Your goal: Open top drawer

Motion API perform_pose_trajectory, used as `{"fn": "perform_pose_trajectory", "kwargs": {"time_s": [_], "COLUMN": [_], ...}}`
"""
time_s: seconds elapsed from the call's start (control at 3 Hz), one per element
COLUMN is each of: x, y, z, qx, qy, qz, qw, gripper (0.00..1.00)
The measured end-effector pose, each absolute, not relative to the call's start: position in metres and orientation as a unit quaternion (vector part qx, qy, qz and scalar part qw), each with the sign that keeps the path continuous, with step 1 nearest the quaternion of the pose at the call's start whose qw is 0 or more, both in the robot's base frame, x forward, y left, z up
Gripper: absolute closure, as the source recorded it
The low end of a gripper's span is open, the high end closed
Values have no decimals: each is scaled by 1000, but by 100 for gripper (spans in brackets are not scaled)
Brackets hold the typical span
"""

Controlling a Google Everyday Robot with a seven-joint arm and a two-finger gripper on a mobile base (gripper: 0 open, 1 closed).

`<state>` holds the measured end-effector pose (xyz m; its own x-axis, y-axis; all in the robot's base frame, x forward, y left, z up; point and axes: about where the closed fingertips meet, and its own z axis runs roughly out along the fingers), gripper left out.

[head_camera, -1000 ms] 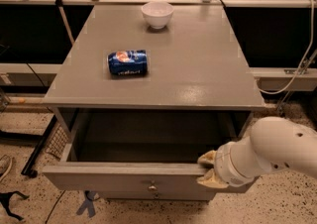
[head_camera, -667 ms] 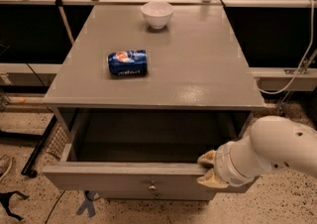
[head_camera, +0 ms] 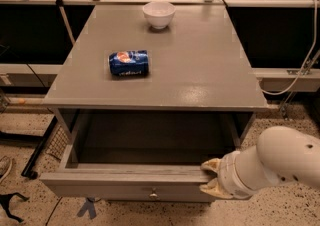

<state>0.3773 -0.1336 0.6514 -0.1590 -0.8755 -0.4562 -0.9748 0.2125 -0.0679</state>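
The top drawer (head_camera: 125, 185) is a wide grey wooden drawer with a small metal knob (head_camera: 153, 194) at the centre of its front. It stands pulled well out from under the grey cabinet top (head_camera: 200, 70), and its dark inside shows nothing in it. My gripper (head_camera: 210, 176) is at the right end of the drawer front. Its tan fingers (head_camera: 211, 164) straddle the top edge of the front panel, one above and one below. My white arm (head_camera: 280, 162) comes in from the right.
A blue soda can (head_camera: 129, 63) lies on its side on the cabinet top, left of centre. A white bowl (head_camera: 159, 14) stands near the back edge. A metal rail (head_camera: 150, 1) runs behind. A cable (head_camera: 300, 70) hangs at the right. The floor is speckled.
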Motion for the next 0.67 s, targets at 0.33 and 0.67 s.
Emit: {"fn": "perform_pose_trajectory", "kwargs": {"time_s": [0.33,0.67], "x": [361,361], "y": [-135,-135], "z": [648,650], "qx": [-607,-607], "qy": [759,759], "qz": [124,124], "qw": [203,203], "gripper": [100,100]}}
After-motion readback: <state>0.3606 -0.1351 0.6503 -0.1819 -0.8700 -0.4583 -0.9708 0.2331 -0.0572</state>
